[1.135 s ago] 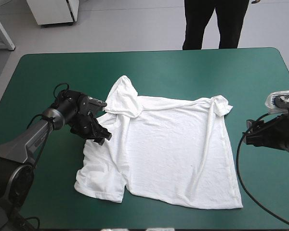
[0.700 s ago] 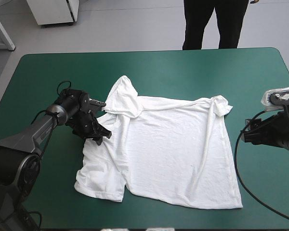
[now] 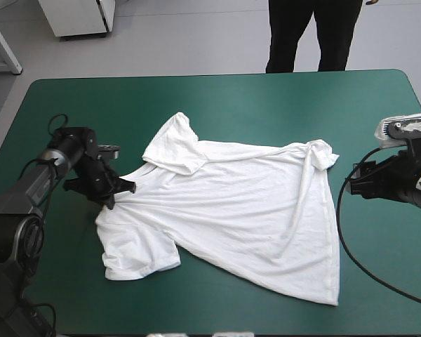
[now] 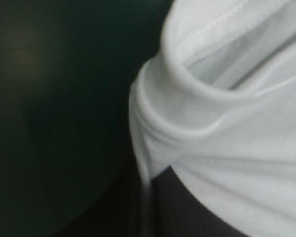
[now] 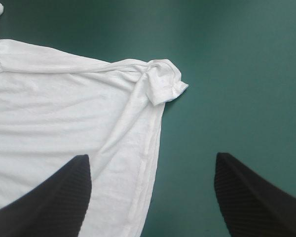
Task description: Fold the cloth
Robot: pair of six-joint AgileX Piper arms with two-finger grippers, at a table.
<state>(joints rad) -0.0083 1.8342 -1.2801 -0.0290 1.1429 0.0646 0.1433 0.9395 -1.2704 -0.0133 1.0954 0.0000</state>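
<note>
Lying spread across the middle of the teal-green desk (image 3: 266, 98), the white T-shirt (image 3: 231, 210) has one sleeve folded over at eleven o'clock and a corner of its bottom hem bunched at two o'clock. The left tool (image 3: 118, 188), at the shirt's nine o'clock edge, is clenched on a gathered fold of it. The right tool (image 5: 153, 197) waits released at three o'clock, jaws wide apart, just beside the bottom hem.

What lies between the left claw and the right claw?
In the high view, the T-shirt spreads from the left claw, shut on its edge, nearly to the open right claw; a strip of teal-green cover separates them.
</note>
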